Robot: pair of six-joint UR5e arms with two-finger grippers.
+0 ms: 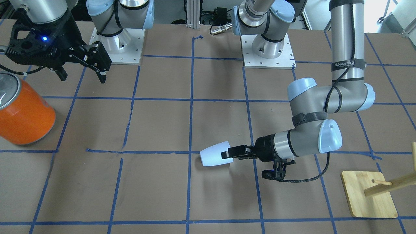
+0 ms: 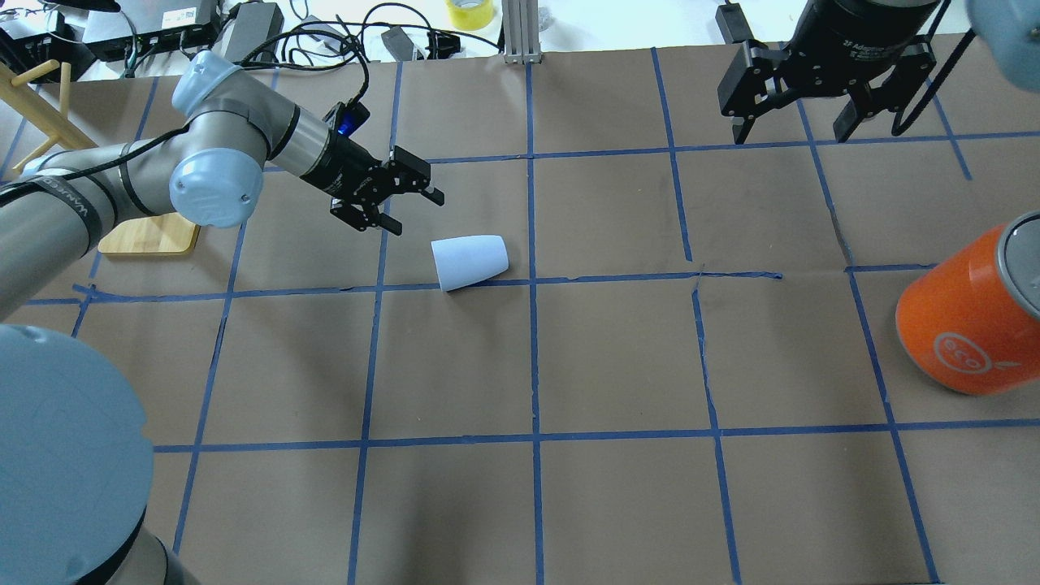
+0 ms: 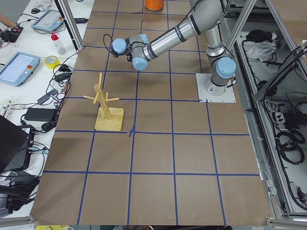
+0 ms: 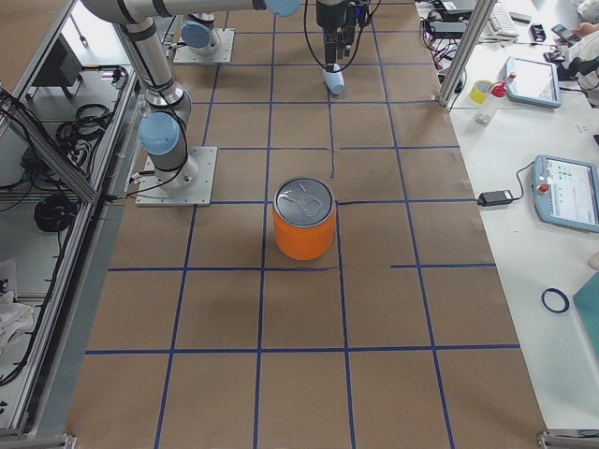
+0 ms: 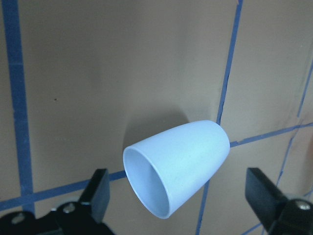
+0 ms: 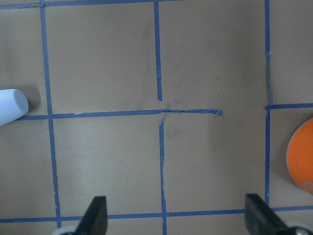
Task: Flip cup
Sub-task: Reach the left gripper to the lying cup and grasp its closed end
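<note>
One big orange can [image 2: 967,325] stands on the table [image 2: 617,366], partly cut off from view. My right gripper [image 2: 790,136] hangs with its jaws wide apart. My left gripper [image 2: 417,214] has its jaws apart too, facing the mouth of the cup [image 2: 471,261], which lies on its side by blue tape [image 2: 609,279].

Cup [image 6: 11,106], orange can [image 6: 301,157] partly off-frame.
</note>
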